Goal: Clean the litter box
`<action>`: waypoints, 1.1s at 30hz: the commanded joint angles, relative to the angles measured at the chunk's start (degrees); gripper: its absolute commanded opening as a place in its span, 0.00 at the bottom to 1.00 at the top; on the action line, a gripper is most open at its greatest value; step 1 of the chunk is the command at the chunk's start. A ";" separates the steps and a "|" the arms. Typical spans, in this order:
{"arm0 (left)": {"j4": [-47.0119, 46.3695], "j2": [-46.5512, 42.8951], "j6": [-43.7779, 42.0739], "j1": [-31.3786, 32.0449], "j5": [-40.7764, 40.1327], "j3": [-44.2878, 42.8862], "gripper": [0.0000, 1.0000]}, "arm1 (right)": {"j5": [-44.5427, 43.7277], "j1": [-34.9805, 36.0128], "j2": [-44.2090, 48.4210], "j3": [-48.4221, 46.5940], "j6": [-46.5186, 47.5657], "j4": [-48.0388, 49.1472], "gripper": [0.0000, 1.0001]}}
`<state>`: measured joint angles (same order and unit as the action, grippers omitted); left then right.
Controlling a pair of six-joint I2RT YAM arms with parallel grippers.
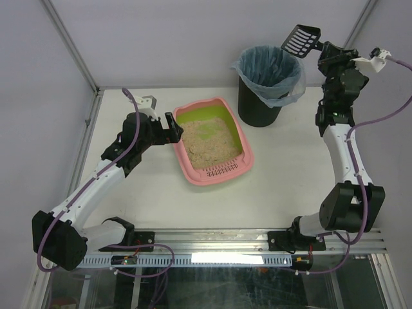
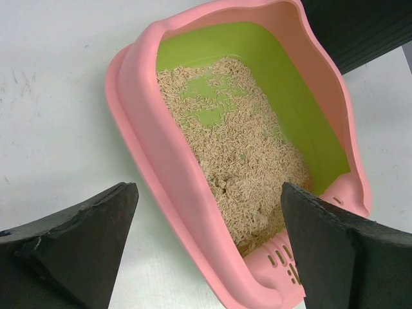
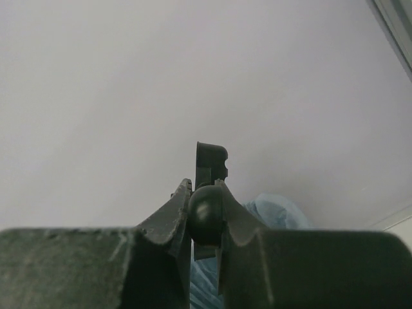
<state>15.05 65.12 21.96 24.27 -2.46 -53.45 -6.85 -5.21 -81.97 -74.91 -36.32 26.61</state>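
Observation:
The pink litter box with green lining and beige litter sits mid-table, its slotted grille at the near end. In the left wrist view its pink rim runs between my open fingers. My left gripper is open at the box's far left corner, empty. My right gripper is shut on the handle of a black slotted scoop, held high above the black bin with a blue bag. In the right wrist view the scoop handle is pinched between my fingers, the blue bag behind.
The bin stands at the table's back right, just to the right of the litter box's far right corner. A white metal frame post runs along the table's left edge. The aluminium rail holding both arm bases lies at the near edge.

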 commanded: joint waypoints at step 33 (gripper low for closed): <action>-2.83 -0.79 0.80 -0.62 1.52 -0.40 0.98 | 9.90 28.47 14.10 0.09 13.34 -33.66 0.00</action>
<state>15.00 65.23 22.15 24.27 -2.28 -53.45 2.85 19.75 -67.33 -72.12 -31.24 -1.98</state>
